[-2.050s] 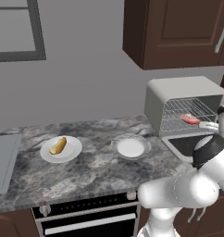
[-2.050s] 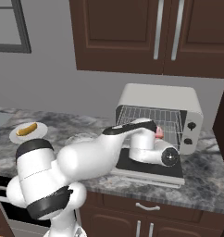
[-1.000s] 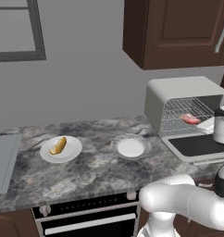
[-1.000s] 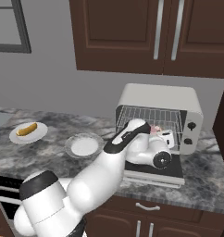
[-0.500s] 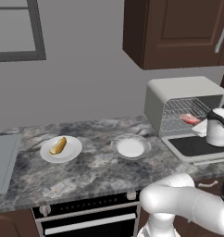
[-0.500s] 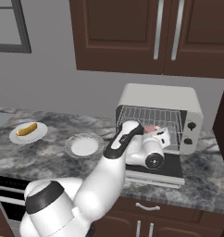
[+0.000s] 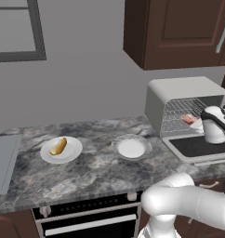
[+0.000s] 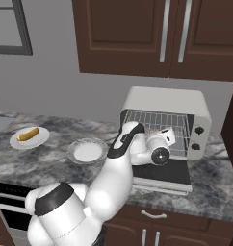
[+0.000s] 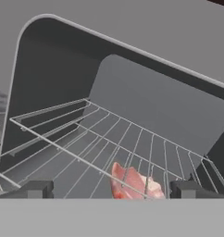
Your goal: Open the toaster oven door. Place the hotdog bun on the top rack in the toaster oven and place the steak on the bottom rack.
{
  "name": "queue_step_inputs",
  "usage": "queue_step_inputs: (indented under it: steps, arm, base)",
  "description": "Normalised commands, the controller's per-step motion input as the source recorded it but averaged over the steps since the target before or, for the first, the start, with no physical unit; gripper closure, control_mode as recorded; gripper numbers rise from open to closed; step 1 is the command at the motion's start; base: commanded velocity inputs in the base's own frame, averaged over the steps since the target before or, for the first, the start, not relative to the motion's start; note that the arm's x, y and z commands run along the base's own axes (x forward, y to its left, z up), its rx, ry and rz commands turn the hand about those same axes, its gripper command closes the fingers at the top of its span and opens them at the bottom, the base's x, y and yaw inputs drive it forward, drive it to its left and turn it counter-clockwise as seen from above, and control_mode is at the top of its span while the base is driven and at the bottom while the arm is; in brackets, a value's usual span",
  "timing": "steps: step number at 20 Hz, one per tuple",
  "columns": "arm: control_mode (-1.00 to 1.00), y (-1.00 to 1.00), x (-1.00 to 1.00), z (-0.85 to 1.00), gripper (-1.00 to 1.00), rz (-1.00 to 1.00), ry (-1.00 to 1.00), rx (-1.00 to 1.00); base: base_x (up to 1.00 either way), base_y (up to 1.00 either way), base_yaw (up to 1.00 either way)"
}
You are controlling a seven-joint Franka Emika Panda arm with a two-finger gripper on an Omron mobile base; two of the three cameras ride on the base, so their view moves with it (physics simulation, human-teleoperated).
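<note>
The light grey toaster oven [image 7: 179, 93] [image 8: 166, 103] stands at the counter's right end. Its door [image 7: 198, 148] [image 8: 161, 174] lies folded down flat. The pinkish steak [image 7: 189, 119] [image 9: 132, 183] lies inside on a wire rack; it seems to be the bottom rack, seen through the wires of the top rack [image 9: 109, 139]. My gripper [image 7: 201, 122] [image 8: 170, 136] [image 9: 111, 189] is at the oven's mouth, open, with its fingertips [image 9: 37, 189] wide apart and nothing held. The golden hotdog bun [image 7: 58, 146] [image 8: 28, 134] rests on a white plate [image 7: 72, 151] far to the left.
An empty white plate [image 7: 131, 148] [image 8: 87, 151] sits on the marble counter between the bun's plate and the oven. Dark wooden cabinets [image 8: 152, 33] hang above the oven. A black built-in oven [image 7: 86, 218] is below the counter, and a sink edge [image 7: 3, 160] is at far left.
The arm has swung into a new pose, and the hand has shifted slightly left at the oven's mouth. The steak stays on its rack; bun and plates are unmoved.
</note>
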Motion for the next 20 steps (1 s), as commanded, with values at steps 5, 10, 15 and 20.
queue_step_inputs:
  steps: [5, 10, 15, 20]
  arm:
    - [-1.0, 0.0, 0.14, -0.02, -1.0, 0.08, 0.0, 0.0]
    - [-1.0, 0.0, 0.1, -0.09, -1.0, 0.05, 0.0, 0.0]
    - [-1.0, 0.0, 0.1, -0.06, -1.0, 0.0, -0.02, 0.0]
    - [-1.0, 0.0, 0.15, -0.09, -1.0, 0.0, -0.03, 0.0]
  base:
    - [0.0, 0.0, 0.0]
    - [0.0, 0.0, 0.0]
    - [0.0, 0.0, 0.0]
    - [0.0, 0.0, 0.0]
